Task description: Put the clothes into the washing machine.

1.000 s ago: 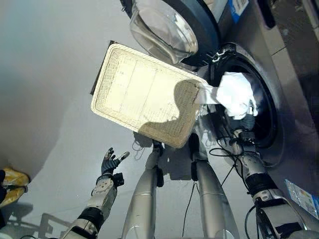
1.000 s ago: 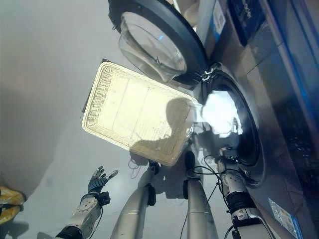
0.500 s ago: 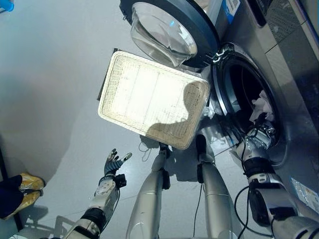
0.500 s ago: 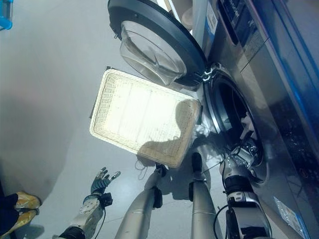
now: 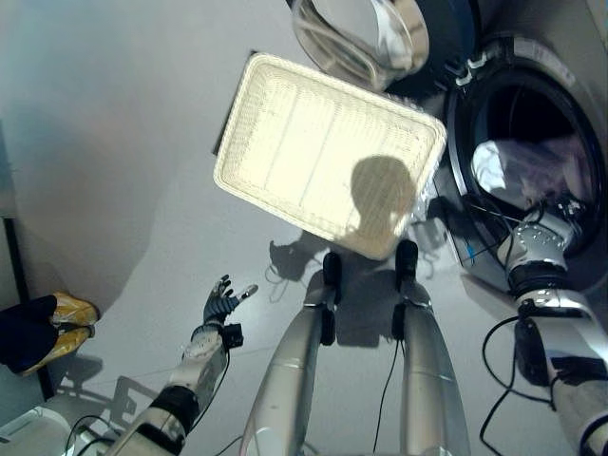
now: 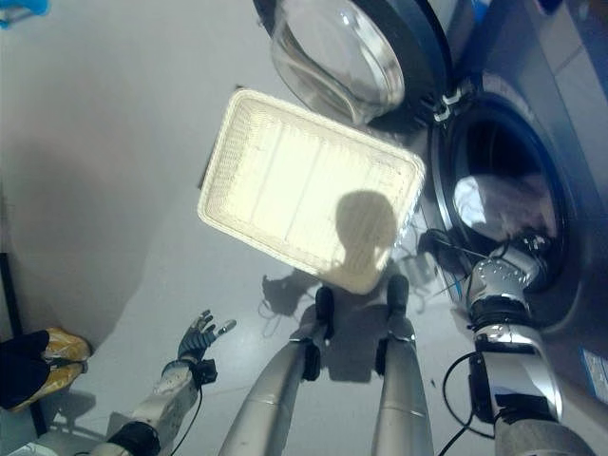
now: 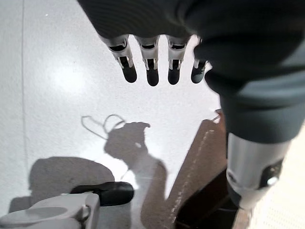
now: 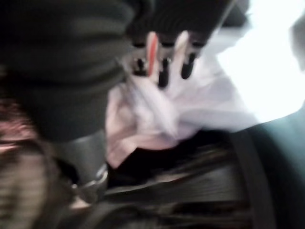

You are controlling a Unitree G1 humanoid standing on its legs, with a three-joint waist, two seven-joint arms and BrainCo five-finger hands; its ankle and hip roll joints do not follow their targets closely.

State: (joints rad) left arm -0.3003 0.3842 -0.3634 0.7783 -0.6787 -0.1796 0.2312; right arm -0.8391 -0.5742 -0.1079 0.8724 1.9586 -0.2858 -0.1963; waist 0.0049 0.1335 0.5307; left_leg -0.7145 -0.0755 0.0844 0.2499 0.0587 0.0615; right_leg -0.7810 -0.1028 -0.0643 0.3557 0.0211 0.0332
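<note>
washing machine (image 5: 560, 57) upper right, round door (image 6: 366, 57) swung open | pale basket (image 5: 328, 152) centre frame on a dark stand | clothes (image 5: 518, 166) lying inside the drum | right hand (image 8: 162, 59) at the drum mouth, fingers straight against the clothes | left hand (image 5: 220, 302) lower left, fingers spread, holding nothing

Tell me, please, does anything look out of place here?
Nothing stands out. The basket lies empty on a dark stand, the door is open, the clothes are in the drum, with the right hand at them.
</note>
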